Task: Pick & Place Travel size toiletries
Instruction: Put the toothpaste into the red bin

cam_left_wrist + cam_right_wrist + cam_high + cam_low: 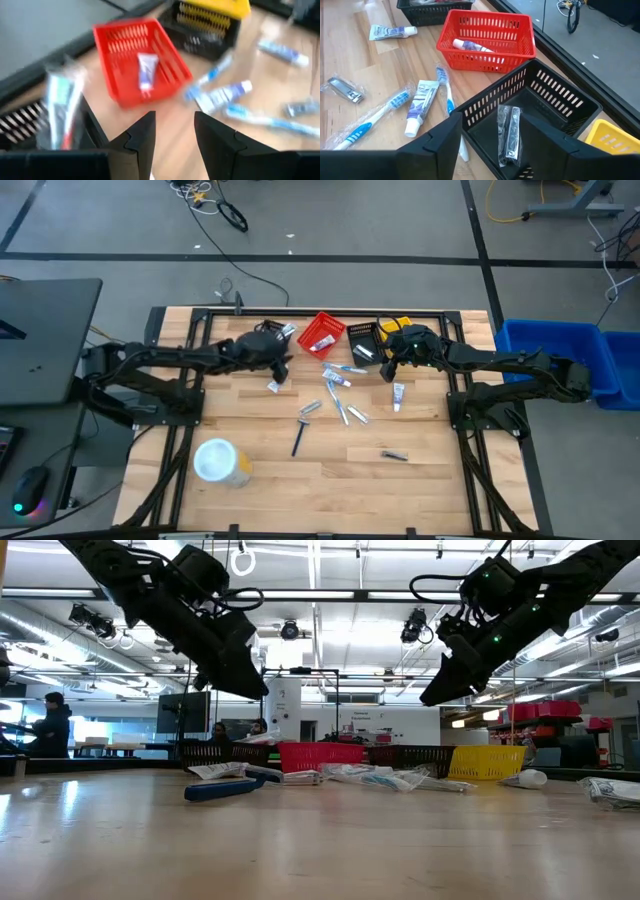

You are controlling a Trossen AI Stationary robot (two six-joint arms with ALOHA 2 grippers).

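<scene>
- Wooden table (420,480) with butcher-block planks, and both dark arms reaching in over its far half.
- Left gripper (174,131) hangs above the tabletop just beside the red basket (322,333); its two fingers stand apart with bare wood showing between them, nothing held.
- Right gripper (492,131) hovers over the black basket (535,107), fingers spread wide and empty.
- Inside that black basket lies one dark stick-like item in a clear wrapper (508,134), flat on the basket floor.
- Red basket holds a single small white tube (473,47) lying across its bottom.
- Yellow basket (397,326) sits beside the black one at the far edge; from where I stand I cannot tell whether it has anything in it.
- Loose toiletries are scattered on the wood in front of the baskets: a white and blue tube (420,106), a blue-handled toothbrush in wrap (367,121), a second toothbrush (447,102) next to the tube, and a silvery packet (342,89) off to one side.
- Another small tube (398,394) lies on the table under the right arm, and a dark razor (300,438) lies nearer the middle.
- One short dark item (395,455) rests alone, well apart from the rest toward the near side.
- Large round tub with a white lid (218,460) stands near the front left of the table.
</scene>
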